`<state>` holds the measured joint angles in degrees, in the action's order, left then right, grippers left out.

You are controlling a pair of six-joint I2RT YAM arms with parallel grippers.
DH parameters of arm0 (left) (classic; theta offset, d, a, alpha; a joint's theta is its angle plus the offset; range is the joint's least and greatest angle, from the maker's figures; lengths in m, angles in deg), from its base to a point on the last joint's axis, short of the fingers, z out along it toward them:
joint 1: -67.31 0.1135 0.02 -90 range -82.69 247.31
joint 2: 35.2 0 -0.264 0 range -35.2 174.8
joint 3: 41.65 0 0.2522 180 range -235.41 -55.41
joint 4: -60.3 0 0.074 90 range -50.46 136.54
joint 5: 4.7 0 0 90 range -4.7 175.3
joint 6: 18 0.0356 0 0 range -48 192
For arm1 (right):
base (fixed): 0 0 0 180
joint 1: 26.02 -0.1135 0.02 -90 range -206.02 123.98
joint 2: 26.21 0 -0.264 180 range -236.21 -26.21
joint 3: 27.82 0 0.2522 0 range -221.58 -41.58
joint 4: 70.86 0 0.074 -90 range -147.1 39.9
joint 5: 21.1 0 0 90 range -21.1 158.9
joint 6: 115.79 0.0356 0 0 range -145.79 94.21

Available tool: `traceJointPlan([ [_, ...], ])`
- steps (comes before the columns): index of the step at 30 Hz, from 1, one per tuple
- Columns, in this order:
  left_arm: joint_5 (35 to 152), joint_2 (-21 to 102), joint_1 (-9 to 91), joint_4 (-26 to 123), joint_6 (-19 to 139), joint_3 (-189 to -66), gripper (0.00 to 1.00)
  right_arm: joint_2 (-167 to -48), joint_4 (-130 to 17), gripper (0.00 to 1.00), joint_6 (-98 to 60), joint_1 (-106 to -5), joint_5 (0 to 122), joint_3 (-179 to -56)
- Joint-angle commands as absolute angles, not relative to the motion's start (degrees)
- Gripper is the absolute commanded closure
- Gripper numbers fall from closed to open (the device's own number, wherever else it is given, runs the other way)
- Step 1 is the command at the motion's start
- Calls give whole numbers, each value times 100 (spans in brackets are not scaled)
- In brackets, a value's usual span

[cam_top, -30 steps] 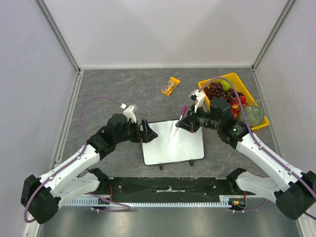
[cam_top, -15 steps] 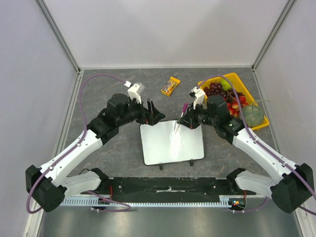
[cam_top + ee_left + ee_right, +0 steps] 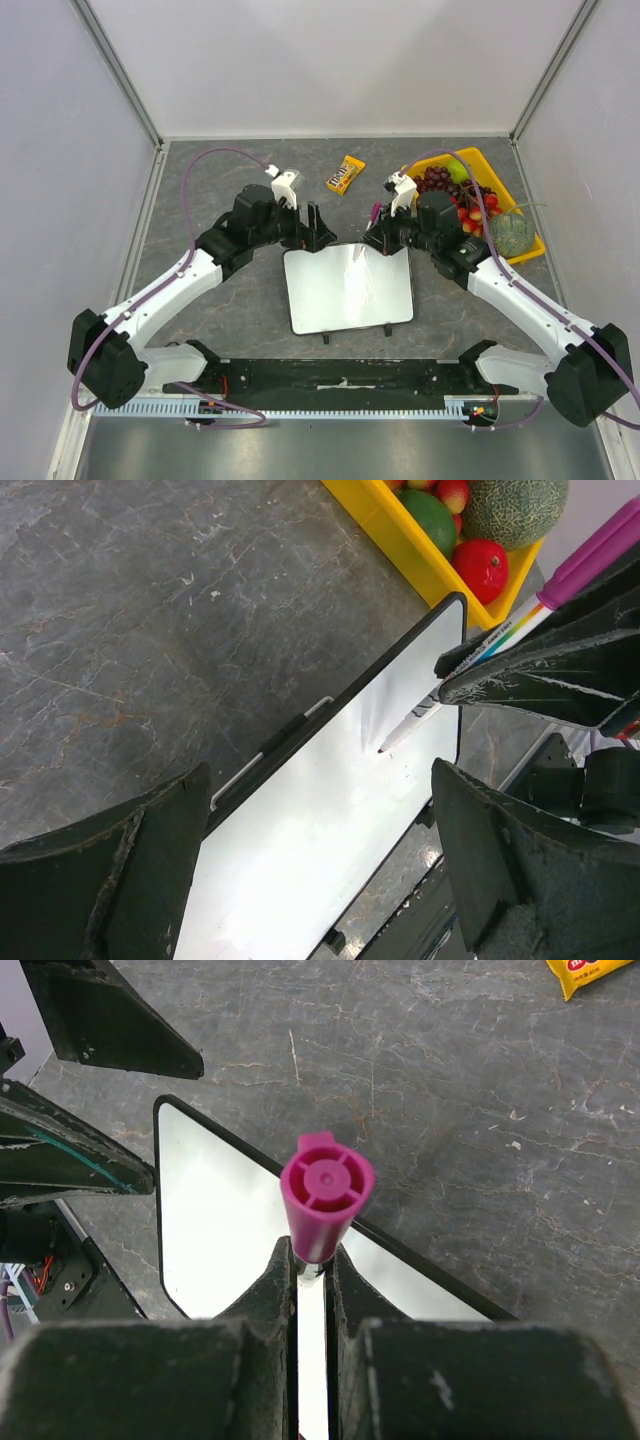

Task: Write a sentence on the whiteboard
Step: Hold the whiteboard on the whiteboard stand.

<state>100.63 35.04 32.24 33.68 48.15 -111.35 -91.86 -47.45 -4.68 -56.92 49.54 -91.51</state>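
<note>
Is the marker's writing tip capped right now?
No. The marker shows a bare dark tip over the whiteboard; its magenta cap sits on the back end.

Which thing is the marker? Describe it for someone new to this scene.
Find the whiteboard mid-table. At its far edge the right end effector grips the marker, tip down. It is the only thin white stick with a magenta end.

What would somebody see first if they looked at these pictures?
Probably the right hand pinching a marker with a bright magenta cap, its tip pointing down at the far edge of the whiteboard in the middle. Next, the yellow tray of grapes and other fruit at the far right.
</note>
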Motion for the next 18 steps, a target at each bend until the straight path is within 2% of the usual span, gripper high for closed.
traceJointPlan([
  [1, 10226, 3240, 3242, 3906, 4933, -10815, 5, -9107, -5331, 100, -337, -5678, 4834, -8966],
  [9, 10016, 2159, 3242, 4013, 4476, -9875, 5, -8783, -5358, 100, -250, -5678, 4666, -8597],
  [18, 9629, 1095, 3242, 3030, 4265, -9444, 5, -8080, -5876, 100, 348, -5766, 4806, -7964],
])
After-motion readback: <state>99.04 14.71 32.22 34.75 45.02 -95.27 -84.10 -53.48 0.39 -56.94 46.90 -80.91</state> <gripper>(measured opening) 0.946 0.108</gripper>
